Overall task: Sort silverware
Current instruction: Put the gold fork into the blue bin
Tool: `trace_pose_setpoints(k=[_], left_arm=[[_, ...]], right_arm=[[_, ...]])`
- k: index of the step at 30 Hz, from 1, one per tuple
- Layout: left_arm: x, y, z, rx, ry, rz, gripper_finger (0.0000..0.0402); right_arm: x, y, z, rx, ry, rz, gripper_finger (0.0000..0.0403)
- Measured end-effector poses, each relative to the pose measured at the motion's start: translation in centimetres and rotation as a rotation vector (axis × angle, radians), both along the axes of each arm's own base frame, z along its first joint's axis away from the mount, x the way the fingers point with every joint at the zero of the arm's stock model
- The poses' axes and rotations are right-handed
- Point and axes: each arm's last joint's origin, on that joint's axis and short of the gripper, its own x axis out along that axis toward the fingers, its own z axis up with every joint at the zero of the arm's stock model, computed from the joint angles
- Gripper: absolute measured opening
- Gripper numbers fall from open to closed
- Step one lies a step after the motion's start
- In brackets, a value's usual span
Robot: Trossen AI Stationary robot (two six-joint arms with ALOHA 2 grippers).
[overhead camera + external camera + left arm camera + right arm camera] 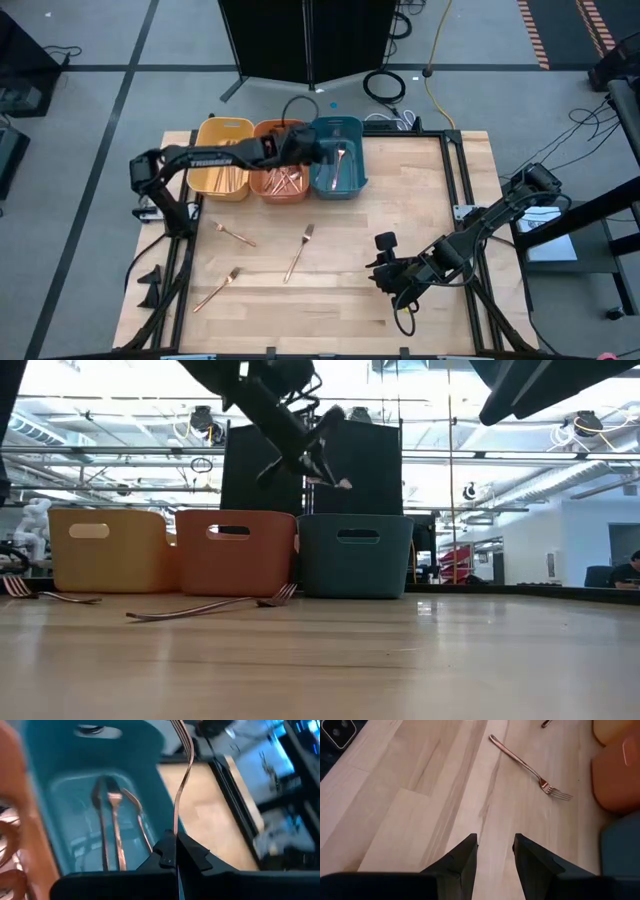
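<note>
Because your left pincer (176, 856) is clamped on a fork (184, 780) above the teal bin (357, 180), its kin lie directly below. Your right pincer (495, 851) waits half-wide over the worktop (420, 200).

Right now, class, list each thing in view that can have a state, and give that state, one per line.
Left gripper: shut on a copper utensil, above the teal bin.
Right gripper: open, empty, over bare table.
Teal bin: holds a few utensils.
Orange bin: holds several utensils.
Yellow bin: holds utensils.
Three forks: lying loose on the table.
</note>
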Motion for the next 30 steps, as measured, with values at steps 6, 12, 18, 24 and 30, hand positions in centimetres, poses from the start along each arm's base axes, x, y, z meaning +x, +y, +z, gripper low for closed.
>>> trace_pose_setpoints(k=[6,12,18,24,30], left_arm=[[-0.5,2.0,-0.6,-0.083,-0.030,0.118,0.0000],[-0.4,2.1,-0.8,-0.057,-0.008,0.110,0.0008],[-0.4,2.1,-0.7,0.009,0.014,0.127,0.0062],[-0.5,2.3,-0.7,0.015,0.014,0.137,0.0106],[-0.6,2.6,1.9,0.110,-0.059,-0.067,0.0109]], right_arm=[[0.0,0.0,0.0,-0.021,0.002,0.021,0.0118],[0.0,0.0,0.0,-0.021,0.003,0.021,0.0118],[0.0,0.0,0.0,-0.021,0.002,0.021,0.0118],[0.0,0.0,0.0,-0.021,0.002,0.021,0.0118],[0.0,0.0,0.0,-0.021,0.002,0.021,0.0118]])
